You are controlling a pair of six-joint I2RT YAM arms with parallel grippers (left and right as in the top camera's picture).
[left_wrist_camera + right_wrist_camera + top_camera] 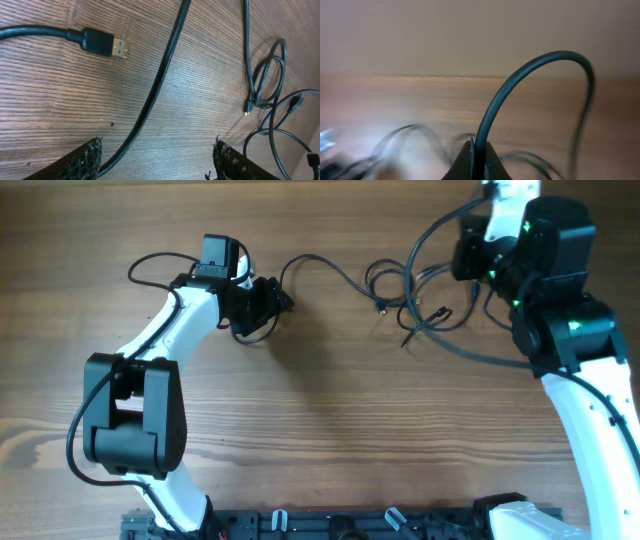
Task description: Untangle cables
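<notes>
The cables lie as a loose black tangle on the wooden table, right of centre. One thicker strand runs from it toward my left gripper. In the left wrist view that strand crosses diagonally between the open fingers, close to the left one, and my left gripper holds nothing. A USB plug with a blue insert lies beyond it, and thin loops lie to the right. My right gripper is shut on a dark cable that arches up and over to the right.
The right arm hangs over the table's far right corner, above part of the tangle. The left arm's own wire loops out at the far left. A black rail runs along the near edge.
</notes>
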